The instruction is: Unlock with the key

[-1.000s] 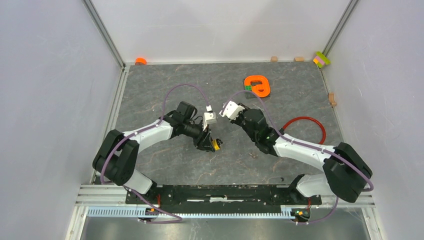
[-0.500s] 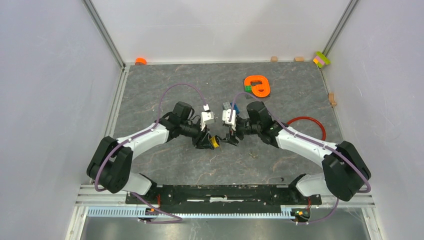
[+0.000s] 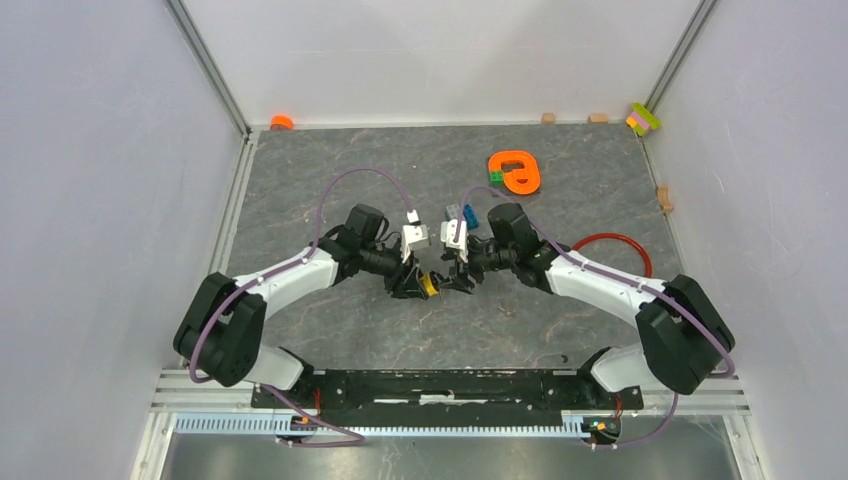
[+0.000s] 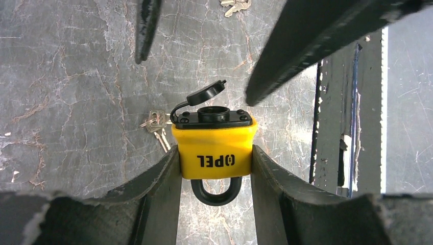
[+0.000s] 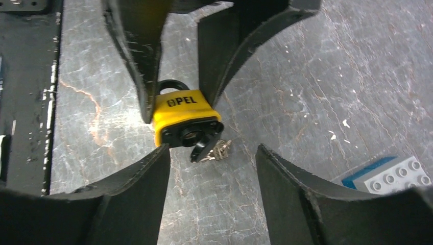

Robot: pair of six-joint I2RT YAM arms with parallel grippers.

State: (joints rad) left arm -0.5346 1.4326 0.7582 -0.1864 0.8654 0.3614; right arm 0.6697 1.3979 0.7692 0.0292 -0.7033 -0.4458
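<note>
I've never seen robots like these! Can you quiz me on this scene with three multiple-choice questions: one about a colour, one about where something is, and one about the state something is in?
1. The body of the padlock is
A. red
B. blue
C. yellow

2. The key is
A. pushed into the keyhole
B. lying on the table by the padlock
C. resting on the blue brick

3. The right gripper is
A. open and empty
B. shut on the key
C. shut on the padlock

Answers:
1 C: both wrist views show a yellow body with a black shackle.
2 B: the small silver bunch lies flat on the grey surface, and the keyhole under its flipped-up cap is empty.
3 A: its two fingers stand wide apart with nothing between them.
</note>
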